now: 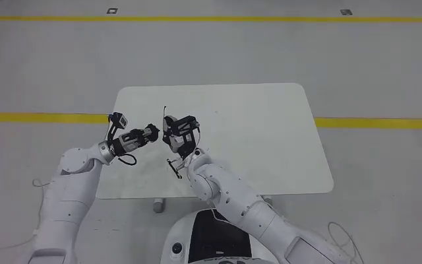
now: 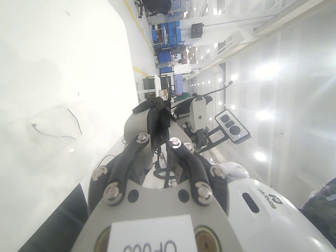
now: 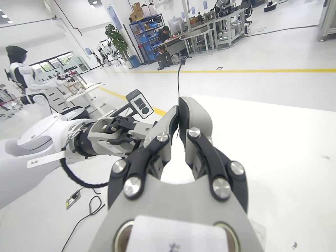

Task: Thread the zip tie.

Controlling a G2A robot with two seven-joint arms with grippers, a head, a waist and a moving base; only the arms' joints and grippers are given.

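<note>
Status: not threaded yet, by my read.

Left gripper (image 2: 157, 106): fingers pressed together, held just left of the right gripper over the table's (image 1: 264, 132) near-left part. Can't tell whether anything is pinched in it.

Right gripper (image 3: 179, 106): clamped on the black zip tie (image 3: 178, 79). The strap stands up out of the fingertips, with the head (image 3: 182, 61) free at the top. A short bit of strap shows below the pinch. No loop is formed and nothing passes through the head.

Done: tie picked up and presented. Left to do: bring the tail round, feed it into the head, pull through.

Count:
- 2 grippers
- 1 zip tie in hand
- 1 table
- 1 clear wrapper (image 2: 55, 124) on the table under the grippers, with 2 dark curved strands (image 2: 76, 121) in it. These are likely spare ties, but I can't confirm.
</note>
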